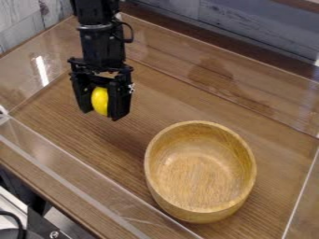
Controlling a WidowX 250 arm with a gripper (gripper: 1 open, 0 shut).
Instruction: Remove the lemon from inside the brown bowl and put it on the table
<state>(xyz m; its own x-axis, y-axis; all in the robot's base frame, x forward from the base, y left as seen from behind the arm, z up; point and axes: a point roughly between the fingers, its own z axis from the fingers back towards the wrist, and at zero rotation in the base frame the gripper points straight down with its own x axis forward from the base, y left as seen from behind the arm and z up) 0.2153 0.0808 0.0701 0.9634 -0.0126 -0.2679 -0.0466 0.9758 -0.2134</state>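
The end effector (100, 100) is clamped across the lemon (99, 99), which looks light, firm and slick, above the desk (187, 84).

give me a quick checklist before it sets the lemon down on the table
1. Small bright yellow lemon held between the fingers of the black gripper: ok.
2. Lemon out of the large round light-brown wooden bowl, which shows nothing inside: ok.
3. Gripper clear of the bowl, off to the bowl's upper left in the picture: ok.
4. Brown wood-grain table bare under and around the gripper: ok.
5. Height of the lemon above the tabletop: cannot tell from this single view.
6. Clear acrylic wall apart from the gripper: looks ok, true gap cannot tell.
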